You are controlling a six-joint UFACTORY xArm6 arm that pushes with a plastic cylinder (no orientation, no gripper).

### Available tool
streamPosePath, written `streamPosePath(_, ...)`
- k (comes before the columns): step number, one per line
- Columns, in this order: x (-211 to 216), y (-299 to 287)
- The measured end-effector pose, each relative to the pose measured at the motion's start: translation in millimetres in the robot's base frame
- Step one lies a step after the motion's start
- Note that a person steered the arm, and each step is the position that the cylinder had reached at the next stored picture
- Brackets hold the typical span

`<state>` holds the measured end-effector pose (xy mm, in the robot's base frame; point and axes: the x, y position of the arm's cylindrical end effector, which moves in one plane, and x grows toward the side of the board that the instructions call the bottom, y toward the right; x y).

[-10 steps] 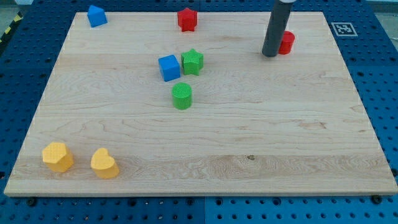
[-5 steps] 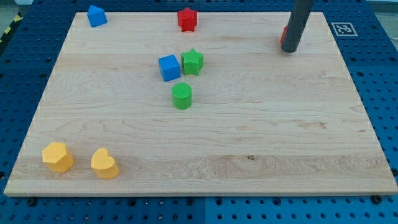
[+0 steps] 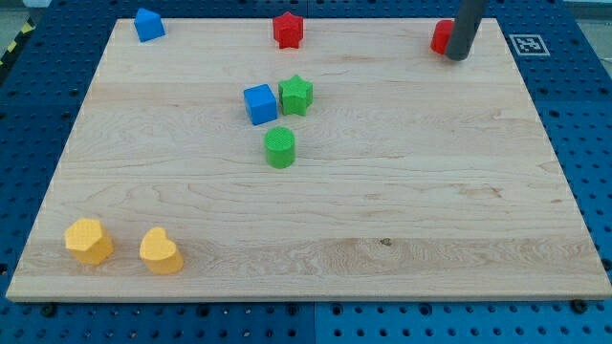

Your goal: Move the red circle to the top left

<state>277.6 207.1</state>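
The red circle point(image 3: 441, 36) sits near the board's top right, partly hidden behind my rod. My tip point(image 3: 458, 55) rests on the board against the circle's right side, slightly below it. The circle's round shape is only partly visible. The board's top left corner holds a blue block point(image 3: 147, 24).
A red star-like block point(image 3: 288, 30) sits at the top centre. A blue cube point(image 3: 259, 104), a green star point(image 3: 296, 96) and a green cylinder point(image 3: 280, 148) cluster mid-left. Two yellow blocks point(image 3: 88, 240) point(image 3: 160, 251) sit at the bottom left. A marker tag point(image 3: 528, 44) lies beyond the board's top right corner.
My tip has moved from the red circle's left, across its front, to its right side and up the view. The circle has shifted up the view.
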Motion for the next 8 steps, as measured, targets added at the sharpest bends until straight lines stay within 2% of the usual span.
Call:
streamPosePath(1,0.1,-32.0)
streamPosePath(4,-6.7,-34.4)
streamPosePath(7,-20.5,29.6)
streamPosePath(8,-7.2,13.0)
